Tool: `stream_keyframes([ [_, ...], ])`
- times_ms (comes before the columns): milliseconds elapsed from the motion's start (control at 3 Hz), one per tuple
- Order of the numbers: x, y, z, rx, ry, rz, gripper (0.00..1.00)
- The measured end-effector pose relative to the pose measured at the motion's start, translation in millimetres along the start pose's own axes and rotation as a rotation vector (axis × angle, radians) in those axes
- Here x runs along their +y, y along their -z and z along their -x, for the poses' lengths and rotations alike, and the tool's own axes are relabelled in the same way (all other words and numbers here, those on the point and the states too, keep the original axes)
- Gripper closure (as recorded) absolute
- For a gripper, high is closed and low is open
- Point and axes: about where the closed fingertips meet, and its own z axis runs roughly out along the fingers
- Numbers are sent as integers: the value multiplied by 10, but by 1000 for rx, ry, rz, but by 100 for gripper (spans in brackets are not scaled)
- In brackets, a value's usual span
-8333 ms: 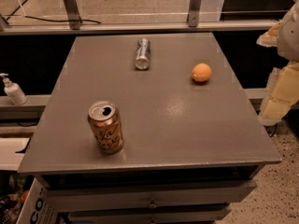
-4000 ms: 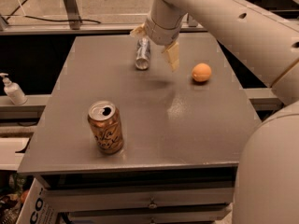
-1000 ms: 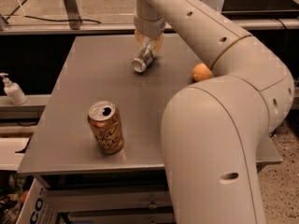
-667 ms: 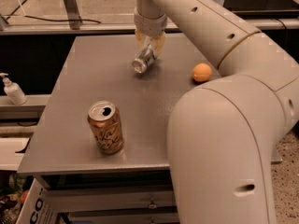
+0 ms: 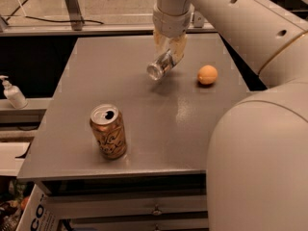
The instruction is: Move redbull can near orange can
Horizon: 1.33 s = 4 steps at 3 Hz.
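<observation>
Slim silver-grey metallic redbull can (image 5: 158,68) pinched in the gripper (image 5: 167,56) — tilted above the grey table's (image 5: 86,71) far half.
The wide orange-gold orange can (image 5: 108,132) stands upright near the front edge, well apart, its tab hole open and its contents unseen — earlier the slim can lay flat on the tabletop.

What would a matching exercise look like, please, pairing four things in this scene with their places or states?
Things:
1. redbull can
2. orange can
3. orange fruit
4. pincer

Places or states:
A. standing upright near the front left of the table
B. resting on the table's right side
C. over the table's far middle, shut on a can
D. tilted, one end toward the camera, held off the surface

Pairs: 1-D, 2-A, 3-B, 4-C
</observation>
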Motion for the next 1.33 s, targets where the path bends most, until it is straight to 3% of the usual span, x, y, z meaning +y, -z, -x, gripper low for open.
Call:
stream_keyframes([
  [667,763,162,251,-66,-36,38,100],
  [1000,1129,98,472,-124,-40,66,100],
  [1333,1127,97,472,-124,-40,66,100],
])
